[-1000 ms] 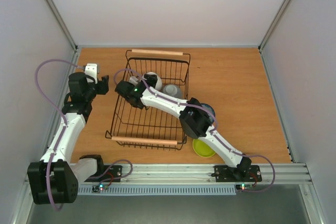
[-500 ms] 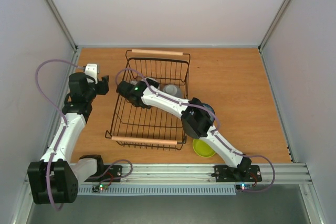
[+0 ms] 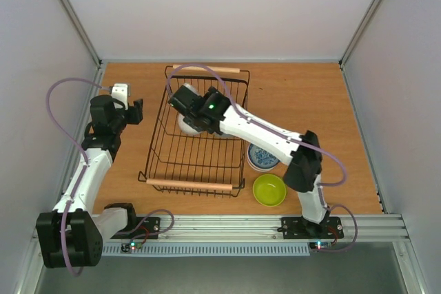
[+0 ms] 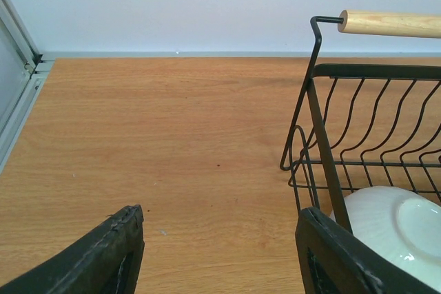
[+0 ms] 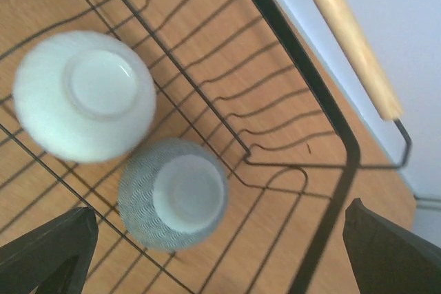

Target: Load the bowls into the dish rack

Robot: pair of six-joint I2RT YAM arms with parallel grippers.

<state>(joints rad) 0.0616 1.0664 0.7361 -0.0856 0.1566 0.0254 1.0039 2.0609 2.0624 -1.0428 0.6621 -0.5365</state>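
Your right hand point(image 5: 219, 210) stands wide. Its two fingers sit at the lower corners of the wrist view and there is nothing between them. It hangs over the far part of the dish rack point(image 5: 294, 53), whose black rim and one wooden handle point(image 5: 343, 32) run across the upper right of that frame.

Two bowls lie bottom up on the wires inside the rack. A white bowl point(image 5: 84, 94) is at the left of the frame, and a grey patterned bowl point(image 5: 172, 194) lies just beside it, lower and nearer the centre.

From the top camera you see the rack in the middle of the bench point(image 3: 324, 101). The right arm point(image 3: 269, 132) reaches across it from the lower right and covers much of what is inside.

Two more bowls are on the bench outside the rack, to the right of its near corner. A blue-patterned bowl point(image 3: 260, 158) sits close against the rack's side, and a lime green bowl point(image 3: 269, 190) lies below it in the frame. Both are upright.

Your left hand point(image 4: 220, 225) is partly open and holds nothing. It hovers over bare bench left of the rack. In its wrist view the rack's corner and the white bowl show at the lower right, behind the right finger.
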